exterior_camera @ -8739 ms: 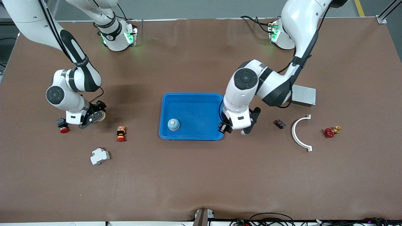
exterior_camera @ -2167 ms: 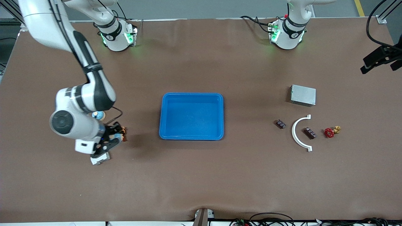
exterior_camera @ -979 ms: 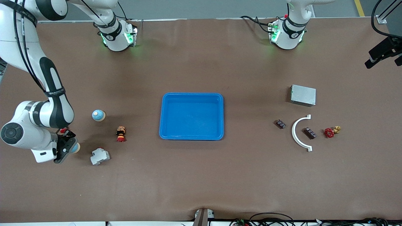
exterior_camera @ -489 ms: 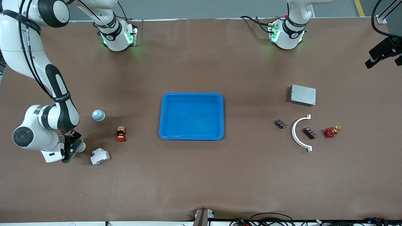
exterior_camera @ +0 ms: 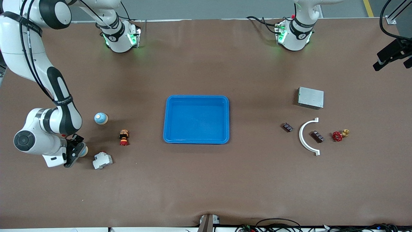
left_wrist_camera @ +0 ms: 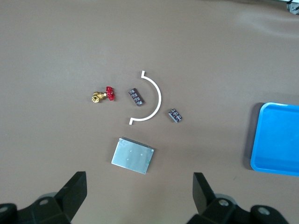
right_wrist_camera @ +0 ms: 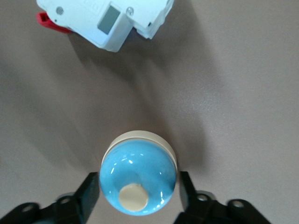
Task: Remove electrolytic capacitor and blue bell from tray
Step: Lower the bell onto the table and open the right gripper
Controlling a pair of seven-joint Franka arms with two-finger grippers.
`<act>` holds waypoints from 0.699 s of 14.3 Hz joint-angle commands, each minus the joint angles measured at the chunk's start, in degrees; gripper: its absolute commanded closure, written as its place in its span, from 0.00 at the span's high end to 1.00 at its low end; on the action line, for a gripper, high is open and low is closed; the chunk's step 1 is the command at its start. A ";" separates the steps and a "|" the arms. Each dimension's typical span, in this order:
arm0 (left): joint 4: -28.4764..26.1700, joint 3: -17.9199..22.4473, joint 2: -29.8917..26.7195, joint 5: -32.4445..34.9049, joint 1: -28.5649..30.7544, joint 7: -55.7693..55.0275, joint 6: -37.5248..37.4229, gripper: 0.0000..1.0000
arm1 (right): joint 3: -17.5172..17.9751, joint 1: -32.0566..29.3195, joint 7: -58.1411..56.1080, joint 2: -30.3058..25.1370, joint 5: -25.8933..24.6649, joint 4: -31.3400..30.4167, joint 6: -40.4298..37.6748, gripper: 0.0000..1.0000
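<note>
A blue bell [exterior_camera: 83,150] with a cream button sits between the fingers of my right gripper [exterior_camera: 77,151], low at the table beside a white circuit breaker. In the right wrist view the bell [right_wrist_camera: 138,179] fills the gap and both fingers [right_wrist_camera: 88,192] touch its sides. A second blue bell [exterior_camera: 100,118] stands on the table farther from the front camera. Two dark capacitors [exterior_camera: 287,127] [exterior_camera: 317,136] lie toward the left arm's end; both show in the left wrist view [left_wrist_camera: 175,115] [left_wrist_camera: 135,97]. My left gripper [exterior_camera: 391,54] hangs high, open and empty [left_wrist_camera: 138,198].
A blue tray [exterior_camera: 197,96] lies mid-table with nothing in it. The white circuit breaker [exterior_camera: 102,160] and a red-orange push button [exterior_camera: 123,137] lie near the right gripper. A white arc [exterior_camera: 300,135], a red valve [exterior_camera: 337,136] and a metal box [exterior_camera: 310,97] lie by the capacitors.
Over the last second my right gripper shifted with the blue bell a little toward the circuit breaker, and is still moving slowly. The left arm has barely moved.
</note>
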 commanded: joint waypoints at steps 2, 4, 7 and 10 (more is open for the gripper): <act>0.27 -2.54 0.59 -0.48 -0.20 0.34 -0.11 1.00 | 1.20 -0.16 1.41 -2.18 4.42 1.35 -7.82 1.00; 0.18 -3.16 0.59 -0.39 -0.20 0.16 -0.29 1.00 | 1.55 0.46 11.29 -3.93 5.23 1.27 -13.27 1.00; -2.09 -3.78 -0.37 -0.21 -0.03 0.25 -0.64 1.00 | 1.72 1.51 23.26 -7.44 10.81 1.27 -21.70 1.00; -5.16 -3.95 -2.03 -0.21 0.15 0.25 -0.47 1.00 | 1.38 3.35 32.86 -11.22 13.84 2.76 -27.80 1.00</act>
